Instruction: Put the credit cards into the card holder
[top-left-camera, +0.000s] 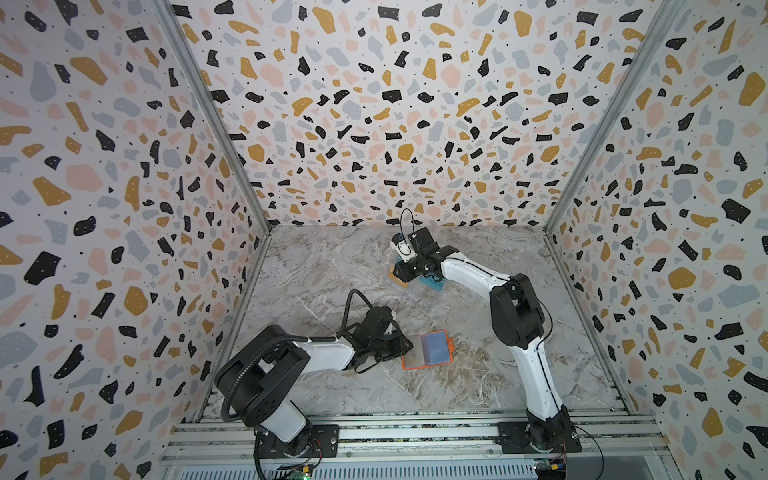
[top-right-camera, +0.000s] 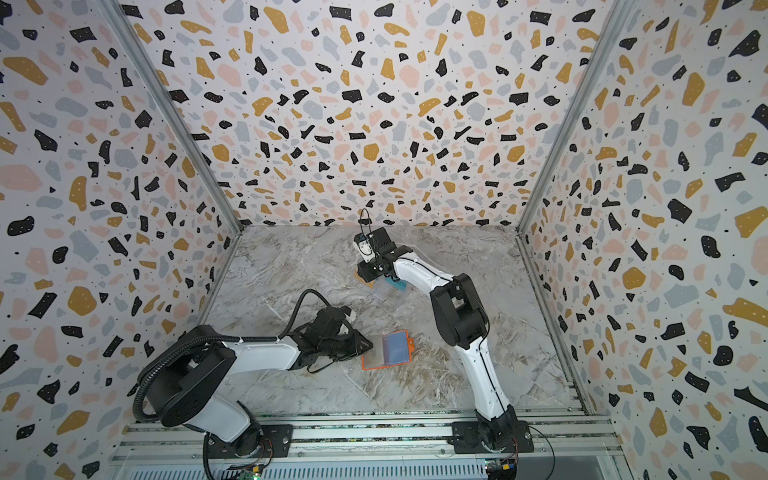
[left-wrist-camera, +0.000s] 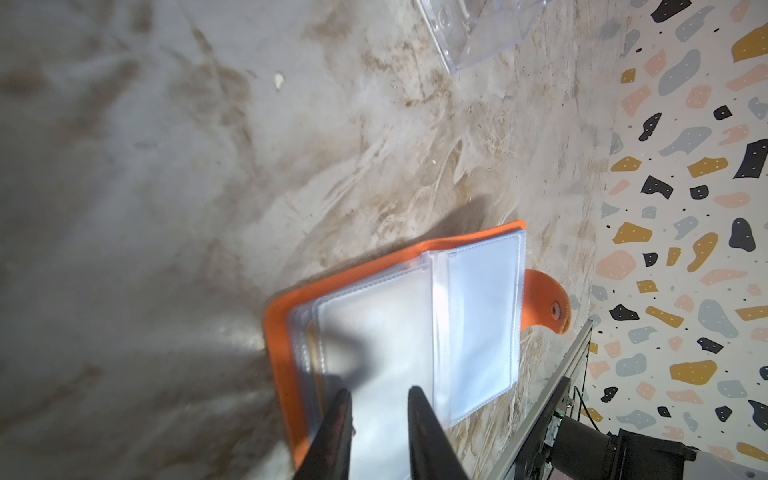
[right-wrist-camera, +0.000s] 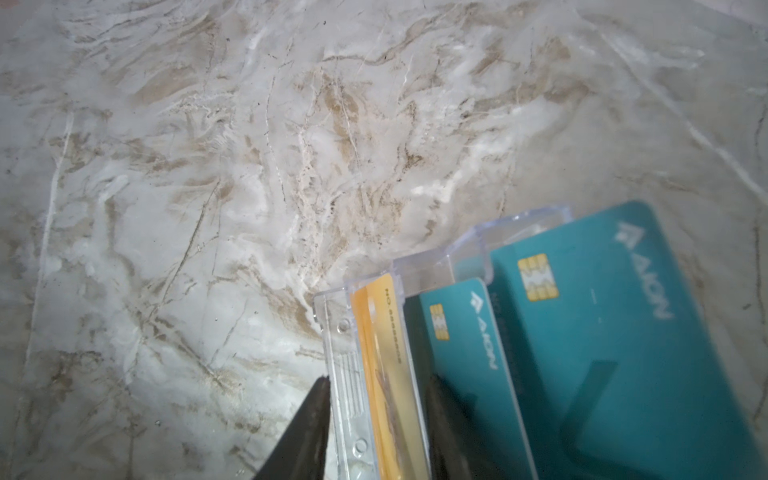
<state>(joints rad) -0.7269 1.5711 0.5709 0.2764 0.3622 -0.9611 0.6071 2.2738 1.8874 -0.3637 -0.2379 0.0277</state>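
Card holder (top-left-camera: 428, 351) is lying open on the marble tabletop (top-left-camera: 332, 270), near the front and between the two arm bases in both top views. Its orange cover is facing down and its clear sleeves (left-wrist-camera: 374, 324) are facing up. The snap tab (left-wrist-camera: 548, 307) is sticking out on the side away from the left gripper (left-wrist-camera: 379, 390).

The left gripper is hovering over the near sleeve page. Its jaws are sitting partly apart, with only sleeve surface showing in the gap, so it is gripping nothing that I can see. Its shadow is falling on the sleeve.

The right gripper (right-wrist-camera: 378, 380) is reaching to the clear plastic rack (right-wrist-camera: 340, 374), which sits further back and well apart from the card holder. One gold credit card (right-wrist-camera: 386, 365) is standing in the rack's end slot. The jaws are straddling that card together with the rack's end wall, one finger outside the wall and one on the card's other side. They are standing partly apart, and I cannot tell whether they are pinching.

Two teal cards (right-wrist-camera: 469, 353) are sitting in the next slots. Other gold cards are hidden.
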